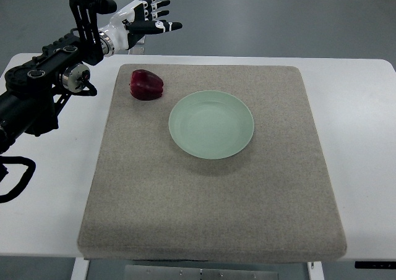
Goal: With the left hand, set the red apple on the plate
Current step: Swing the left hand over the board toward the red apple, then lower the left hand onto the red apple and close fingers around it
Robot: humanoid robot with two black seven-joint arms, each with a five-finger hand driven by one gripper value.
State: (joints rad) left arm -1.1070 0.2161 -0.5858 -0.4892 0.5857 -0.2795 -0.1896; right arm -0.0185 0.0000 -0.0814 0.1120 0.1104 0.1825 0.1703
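Note:
A dark red apple (146,84) lies on the grey mat (210,199) near its far left corner. To the right of it, near the mat's middle, sits a pale green plate (211,124), and nothing is on it. My left hand (150,15) hovers beyond the table's far edge, above and behind the apple, with its fingers spread and holding nothing. Its black arm comes in from the left edge. The right arm does not show.
The mat covers most of a white table (359,119). Bare white table surface runs along the left and right sides. A black cable loop (15,181) lies at the left edge. Grey floor lies beyond the table.

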